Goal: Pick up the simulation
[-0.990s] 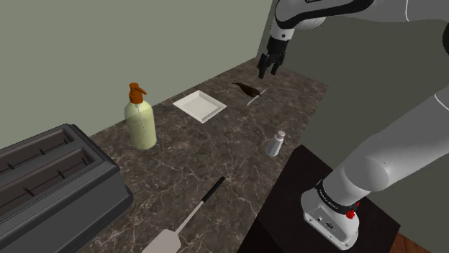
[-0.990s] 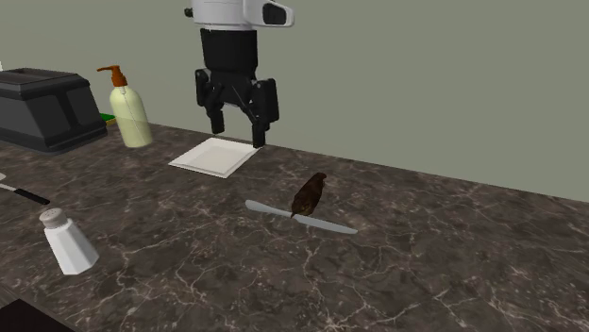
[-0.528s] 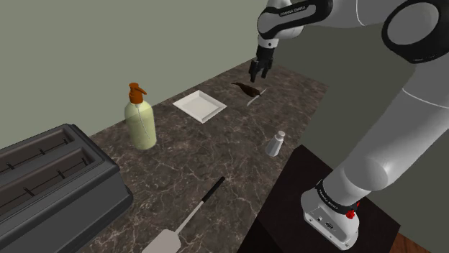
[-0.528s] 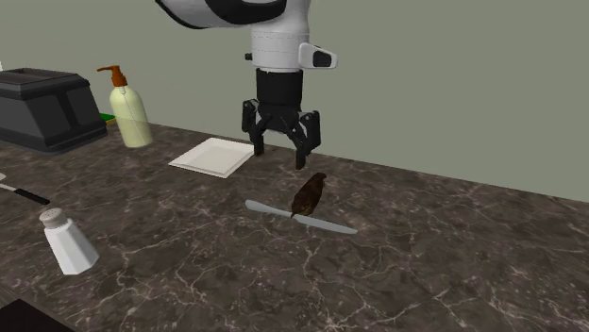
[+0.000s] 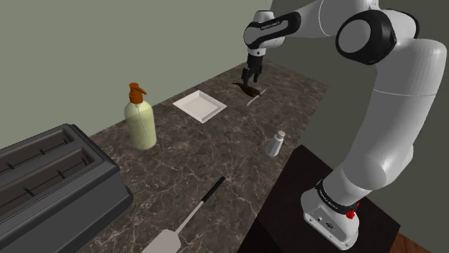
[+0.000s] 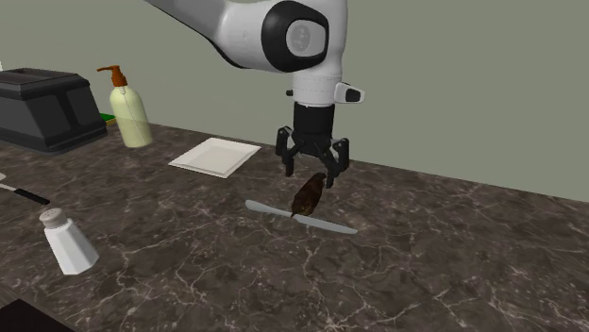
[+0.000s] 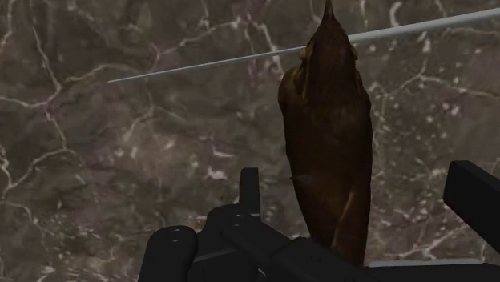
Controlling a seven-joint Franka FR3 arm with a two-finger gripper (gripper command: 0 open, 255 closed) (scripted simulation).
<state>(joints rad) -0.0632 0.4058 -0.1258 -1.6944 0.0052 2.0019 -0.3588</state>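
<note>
A dark brown bird-shaped figure point(image 6: 308, 195) stands on the dark marble counter point(image 6: 453, 264), resting against a thin silver knife point(image 6: 302, 218). My gripper point(image 6: 312, 170) hangs straight down over the figure, open, with its fingertips level with the figure's top, one on each side. In the shoulder view the gripper point(image 5: 249, 79) is near the counter's far end, just above the figure point(image 5: 250, 90). In the wrist view the figure point(image 7: 328, 136) lies between the spread fingers point(image 7: 250, 192) of the gripper point(image 7: 362, 204); neither finger touches it.
A white square plate point(image 5: 200, 106) lies to the shoulder view's left of the figure. A yellow-green pump bottle point(image 5: 140, 118), a dark toaster point(image 5: 50, 187), a white shaker point(image 5: 274, 144) and a spatula point(image 5: 187, 219) sit nearer along the counter. A wall rises right behind it.
The gripper has come down and moved across from beside the plate to directly over the brown figure, staying open. The figure and knife have not moved.
</note>
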